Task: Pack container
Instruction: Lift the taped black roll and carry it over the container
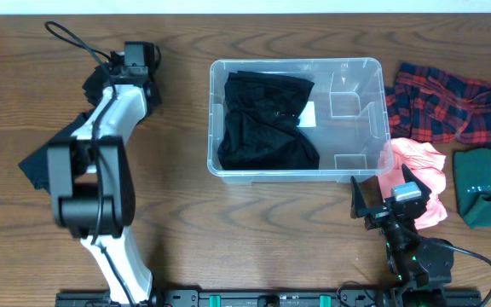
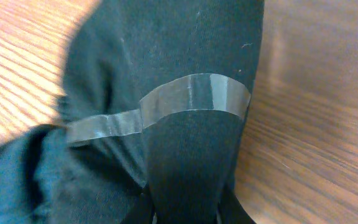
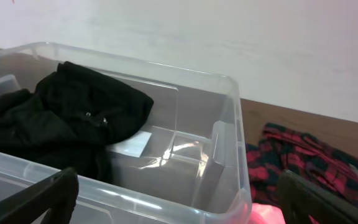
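Overhead straight down, right wrist low, sharing container [image 1: 352, 128], left wrist close-up

Black garment [image 1: 267, 119] inside clear container [image 1: 348, 61], plaid cloth [image 1: 450, 107] alongside

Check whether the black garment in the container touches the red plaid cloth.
Apart. The overhead view shows the black garment inside the container and the red plaid cloth outside, with empty container space and a wall between.
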